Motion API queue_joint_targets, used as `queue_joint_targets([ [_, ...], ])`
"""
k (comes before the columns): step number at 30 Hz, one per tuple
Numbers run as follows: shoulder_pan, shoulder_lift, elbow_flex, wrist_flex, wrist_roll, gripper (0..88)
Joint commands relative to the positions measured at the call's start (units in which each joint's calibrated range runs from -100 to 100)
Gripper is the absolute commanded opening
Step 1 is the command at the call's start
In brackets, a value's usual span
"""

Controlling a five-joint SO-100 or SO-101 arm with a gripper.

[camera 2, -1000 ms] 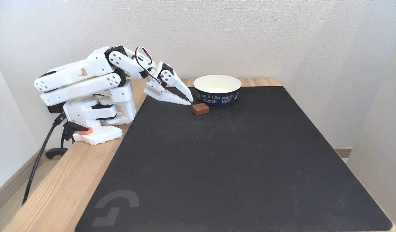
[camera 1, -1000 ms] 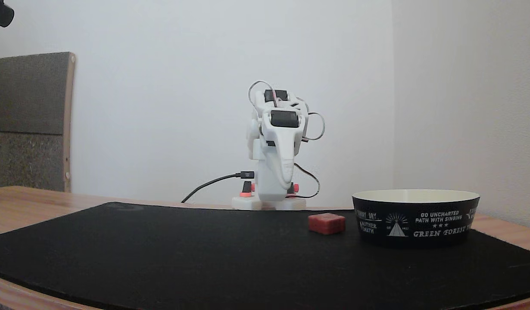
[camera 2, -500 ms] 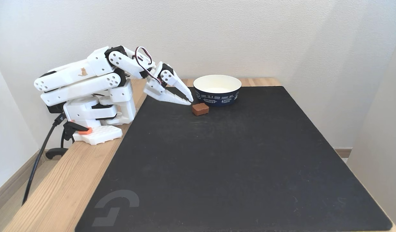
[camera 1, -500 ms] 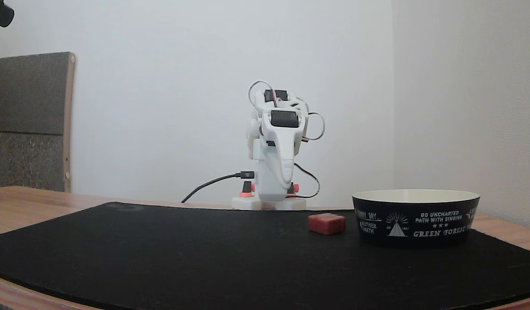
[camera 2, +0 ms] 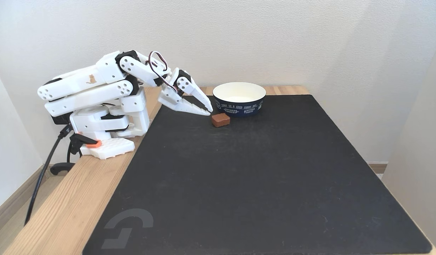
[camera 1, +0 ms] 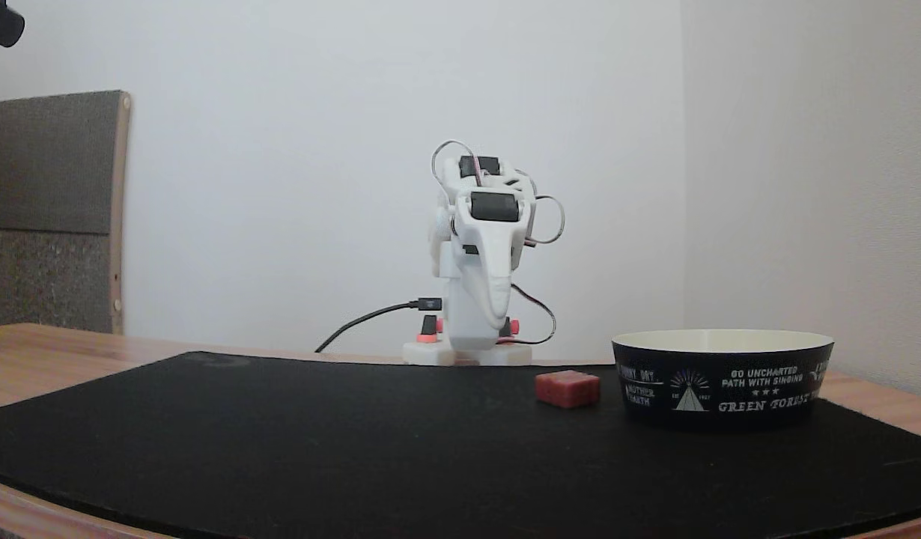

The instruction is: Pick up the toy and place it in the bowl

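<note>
the gripper [camera 2: 208, 111] hung with jaws together, empty, just beside the toy [camera 2: 220, 119]. the toy lay on the black mat [camera 2: 260, 177], near the bowl [camera 2: 239, 106].

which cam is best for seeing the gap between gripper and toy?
The raised fixed view looking down along the mat: the gripper tips sit just left of the toy, seemingly not touching. The low fixed view, facing the arm head-on, shows the toy beside the bowl, but depth to the gripper is unreadable.
</note>
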Motion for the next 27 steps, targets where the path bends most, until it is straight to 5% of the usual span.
queue_joint_targets([
  [1, 0.05, -0.67, 0.78, 0.37, -0.18, 16.1],
  [5, 0.05, -0.67, 0.78, 0.37, -0.23, 38.2],
  [7, 0.05, -0.67, 0.78, 0.37, -0.23, 41.7],
  [20, 2.39, 1.59, -1.92, 1.05, 1.38, 42.0],
  [24, 2.31, 15.59, -12.56, 1.05, 7.23, 42.0],
  [27, 2.31, 27.93, -19.41, 1.05, 7.33, 41.9],
])
